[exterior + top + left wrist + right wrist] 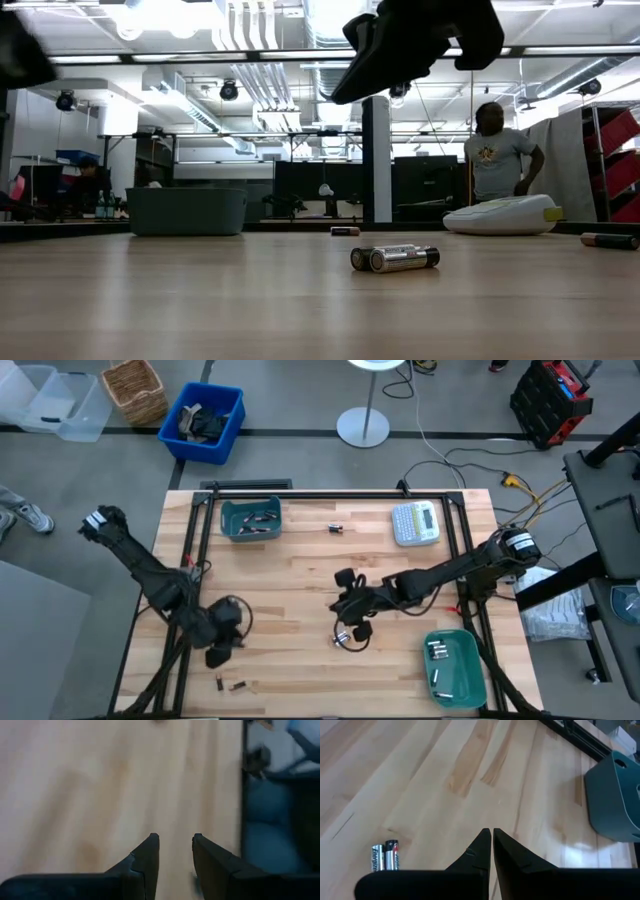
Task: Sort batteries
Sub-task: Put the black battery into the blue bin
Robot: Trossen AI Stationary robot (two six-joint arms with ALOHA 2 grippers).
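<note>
Two batteries lie side by side on the wooden table just off my right gripper, toward the near edge; the low view shows the pair too. That gripper is shut and hangs above the table's middle, holding nothing. My left gripper is open over bare wood at the near left, with nothing between its fingers. Two more batteries lie by the near edge, close to it. Another battery rests at the far middle.
A teal tray with several batteries stands at the far left, and another with silvery cells at the near right. A grey-white label maker lies at the far right. A black frame borders the table. A person stands in the room behind.
</note>
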